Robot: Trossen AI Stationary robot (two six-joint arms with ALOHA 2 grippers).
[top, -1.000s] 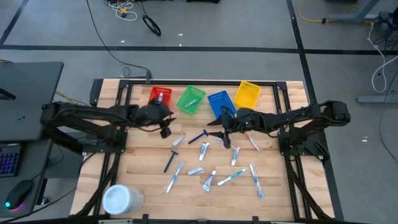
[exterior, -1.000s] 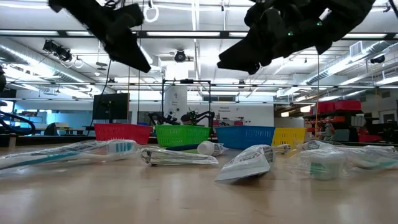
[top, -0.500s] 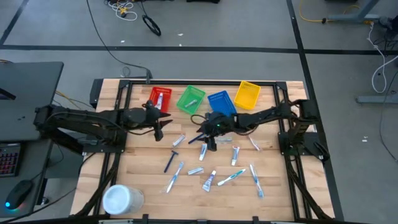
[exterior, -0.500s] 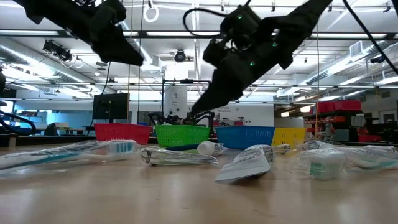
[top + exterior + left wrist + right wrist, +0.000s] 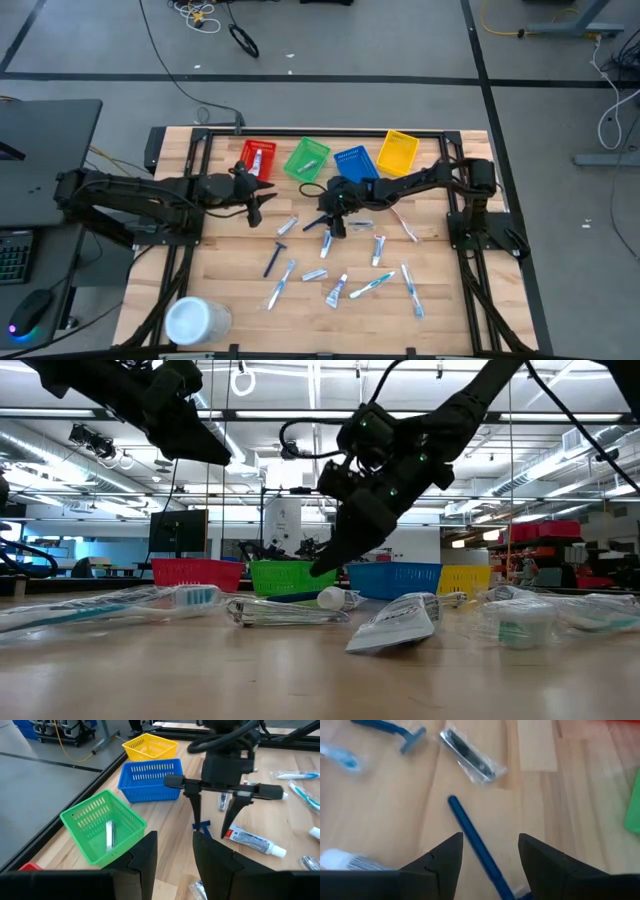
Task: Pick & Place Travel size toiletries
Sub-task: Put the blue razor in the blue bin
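Left gripper point(image 5: 257, 196) hovering just in front of the red basket point(image 5: 256, 155), fingers narrowly parted, empty. Right gripper point(image 5: 326, 220) farther right, in front of the green basket point(image 5: 306, 160), fingers spread wide, straddling a blue razor point(image 5: 472, 842) lying on the table point(image 5: 440, 300).

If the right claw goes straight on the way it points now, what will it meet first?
Most likely the dark blue razor: its handle lies between the open fingers of the right claw, which points down at the table. How far above it the claw stands is unclear.
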